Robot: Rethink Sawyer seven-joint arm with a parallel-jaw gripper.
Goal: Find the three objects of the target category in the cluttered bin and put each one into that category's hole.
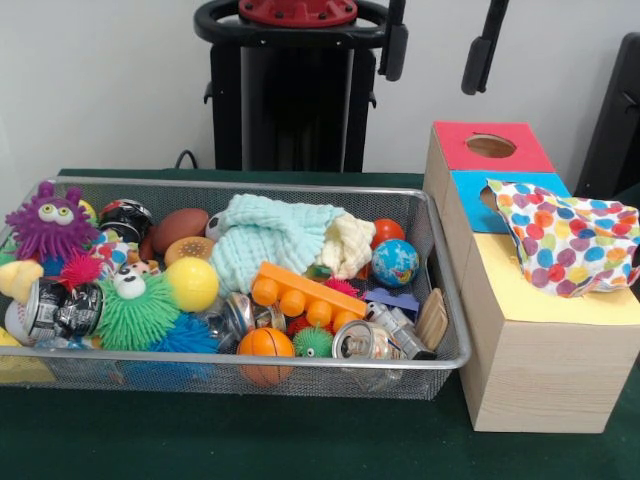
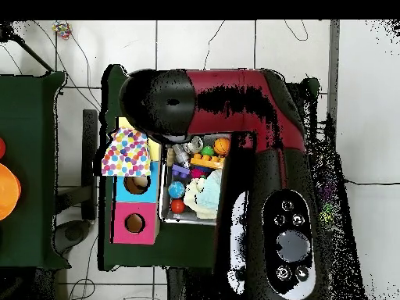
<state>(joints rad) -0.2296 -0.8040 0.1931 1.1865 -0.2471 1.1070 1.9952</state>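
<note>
1. Work surface: a green table [image 1: 300,440] against a pale wall, carrying all items below.
2. Arm [image 2: 258,156]: in the overhead view it spans the bin and covers much of it. The gripper itself is visible at the top of the front view, its fingers parted wide.
3. Wire mesh bin [image 1: 440,300]: packed with mixed clutter.
4. Wooden sorting box [image 1: 540,370]: just beside the bin, with a red hole panel [image 1: 490,146], a blue panel [image 1: 470,195] and a yellow top. A polka-dot cloth [image 1: 570,240] lies across the blue and yellow sections.
5. Target category: not stated. Candidates by judgement:
   - Mint cloth [image 1: 270,240], mid-bin: light, limp; pinch a raised fold.
   - Crushed can [image 1: 360,342], front edge: light, slick, dents; grip across the body.
   - Small basketball [image 1: 265,345], front: firm, rolls; grip at the widest point.
</note>
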